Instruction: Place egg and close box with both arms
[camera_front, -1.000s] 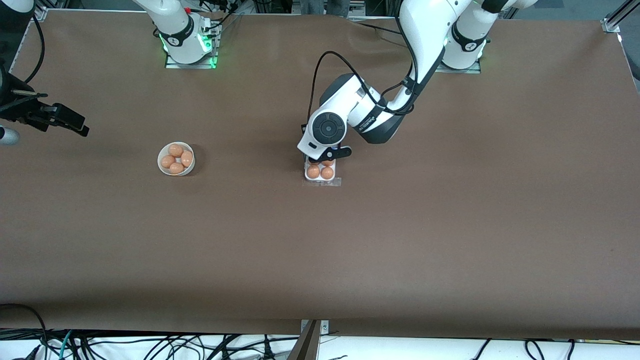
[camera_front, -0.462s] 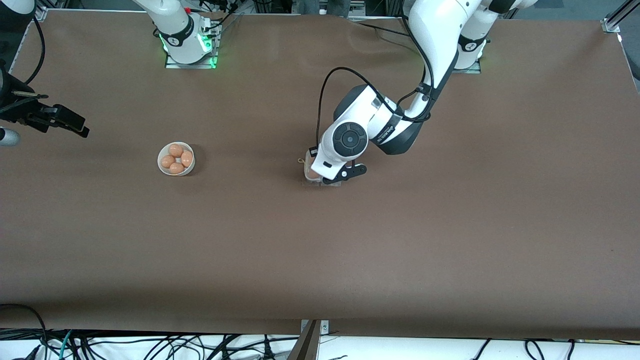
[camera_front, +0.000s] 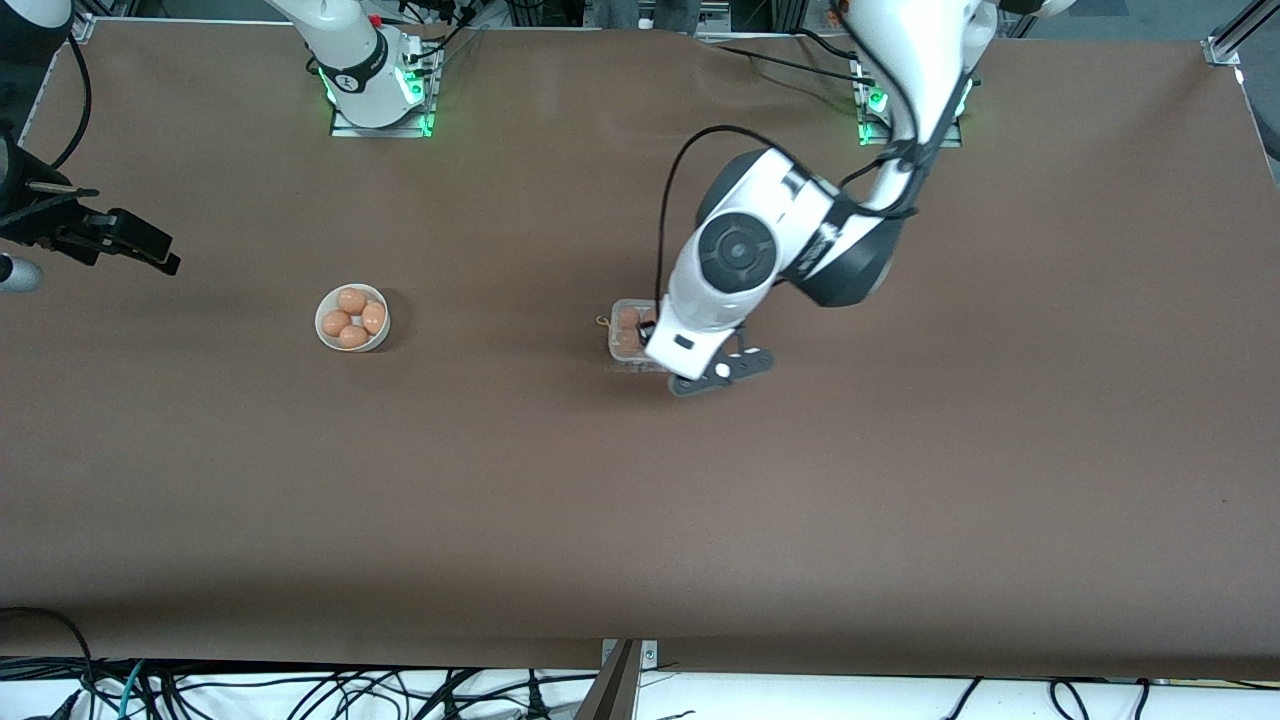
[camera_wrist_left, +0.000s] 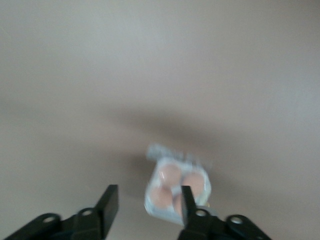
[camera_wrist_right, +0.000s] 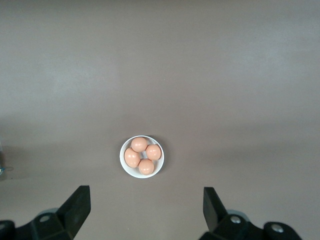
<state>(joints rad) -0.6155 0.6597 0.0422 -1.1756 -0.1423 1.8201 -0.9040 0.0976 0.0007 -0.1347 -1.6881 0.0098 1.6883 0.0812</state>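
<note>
Four eggs filled the box (camera_wrist_left: 176, 190); left gripper (camera_wrist_left: 149, 205) hovered open-jawed at its three o'clock edge, right gripper (camera_wrist_right: 146, 202) waited open-jawed.

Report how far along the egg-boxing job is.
Done, by the look of it: the box holds four eggs, and its lid seems down over them. In hand: nothing; the left gripper hangs open just past the box, on its right side. The right gripper waits open and empty at its end of the table. Four eggs remain in the bowl.
</note>
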